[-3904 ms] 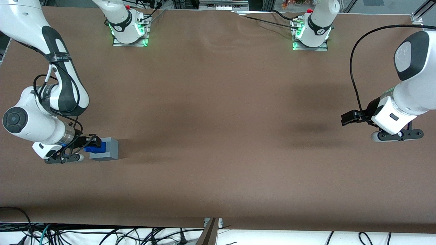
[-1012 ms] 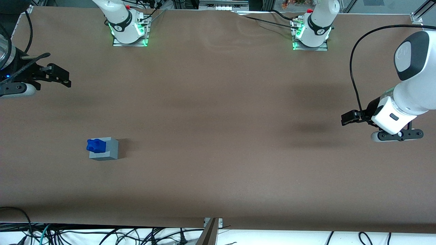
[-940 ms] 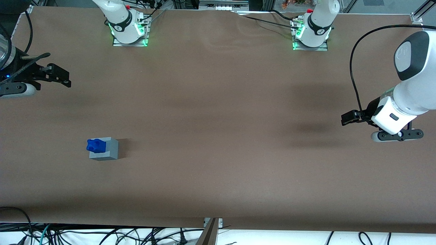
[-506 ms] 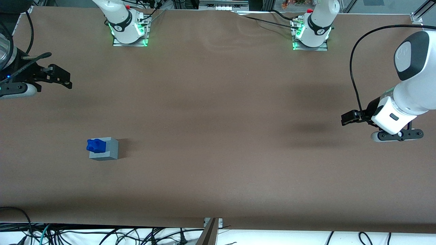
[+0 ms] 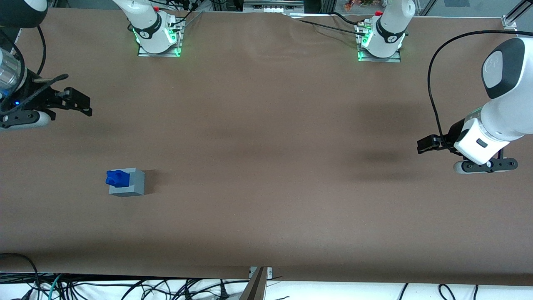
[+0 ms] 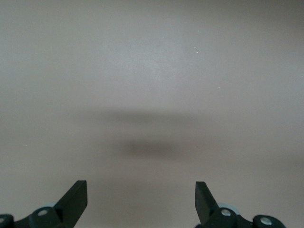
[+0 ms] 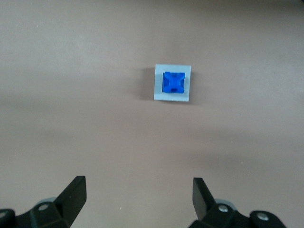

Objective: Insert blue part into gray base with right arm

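Observation:
The blue part (image 5: pixel 117 178) sits in the recess on top of the gray base (image 5: pixel 132 184), which stands on the brown table toward the working arm's end. In the right wrist view the blue part (image 7: pixel 174 82) is centred in the gray base (image 7: pixel 158 88). My right gripper (image 5: pixel 79 103) is open and empty, raised high above the table, farther from the front camera than the base and well apart from it. Its two fingers stand wide apart in the right wrist view (image 7: pixel 139 190), with only bare table between them.
Two arm bases with green lights (image 5: pixel 157 39) (image 5: pixel 379 43) stand at the table's edge farthest from the front camera. Cables (image 5: pixel 50 287) hang below the table's near edge. The brown table cover (image 5: pixel 266 146) fills most of the front view.
The gripper, shut on the blue part at the base 3.9 s ago, has let go and risen away. Over the last second it has drifted slightly nearer the front camera. The blue part stays in the base.

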Robot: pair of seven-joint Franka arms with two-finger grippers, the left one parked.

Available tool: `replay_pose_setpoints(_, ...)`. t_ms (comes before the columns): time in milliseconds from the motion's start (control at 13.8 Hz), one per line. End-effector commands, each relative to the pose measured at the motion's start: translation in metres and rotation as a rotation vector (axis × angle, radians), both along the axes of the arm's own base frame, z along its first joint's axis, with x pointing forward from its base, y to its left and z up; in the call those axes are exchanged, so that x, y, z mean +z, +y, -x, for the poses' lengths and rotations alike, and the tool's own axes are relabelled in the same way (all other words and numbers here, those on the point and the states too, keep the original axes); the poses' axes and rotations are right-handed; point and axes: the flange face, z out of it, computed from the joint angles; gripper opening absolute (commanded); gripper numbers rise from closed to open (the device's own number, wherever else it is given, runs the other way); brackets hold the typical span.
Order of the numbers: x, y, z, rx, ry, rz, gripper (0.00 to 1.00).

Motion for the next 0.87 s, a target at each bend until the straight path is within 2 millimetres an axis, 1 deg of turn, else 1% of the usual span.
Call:
replay_pose_setpoints(0,-0.003,-0.002,-0.007,-0.007,-0.003,-0.012,0.99)
replay_pose_setpoints(217,-0.009,0.001,-0.005,0.001,0.014,-0.010,0.99)
replay_pose_setpoints(289,-0.007,0.003,-0.005,0.009,0.014,-0.011,0.99)
replay_pose_setpoints(361,-0.002,0.009,-0.002,0.012,0.006,-0.010,0.99)
replay_pose_setpoints(434,-0.001,0.013,0.000,0.018,0.011,-0.008,0.99)
replay_pose_setpoints(795,-0.003,0.009,0.001,0.014,0.024,-0.003,0.99)
